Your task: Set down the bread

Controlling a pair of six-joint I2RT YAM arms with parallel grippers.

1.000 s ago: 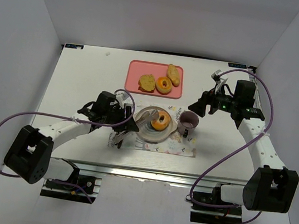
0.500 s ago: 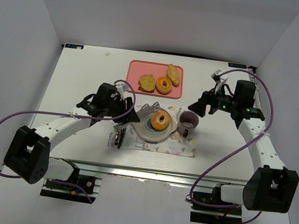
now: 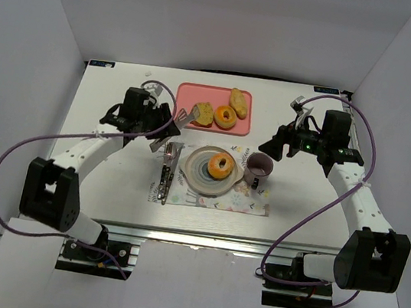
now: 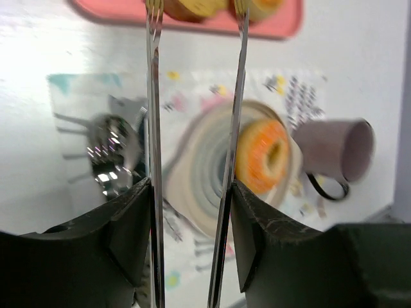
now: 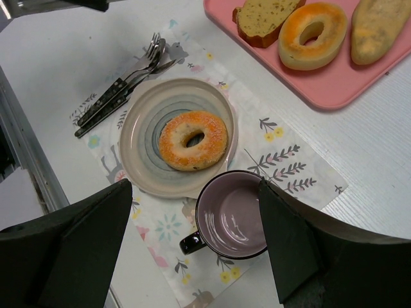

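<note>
— Jaws?
— Left gripper [image 4: 192, 192] pinches metal tongs [image 4: 153, 96], blades apart and empty, tips by the pink tray [image 3: 186, 93]. Right gripper [image 3: 274, 147] spread, holding nothing.
— The bread?
— Sugared doughnut [image 3: 221, 165] lies on the plate [image 3: 191, 169]. Probably placed; the next move likely needs the tongs lined up over a tray piece.

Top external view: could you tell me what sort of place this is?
Probably a robot test booth set for breakfast: white walls around the table, a plate, a pink tray of bread.
</note>
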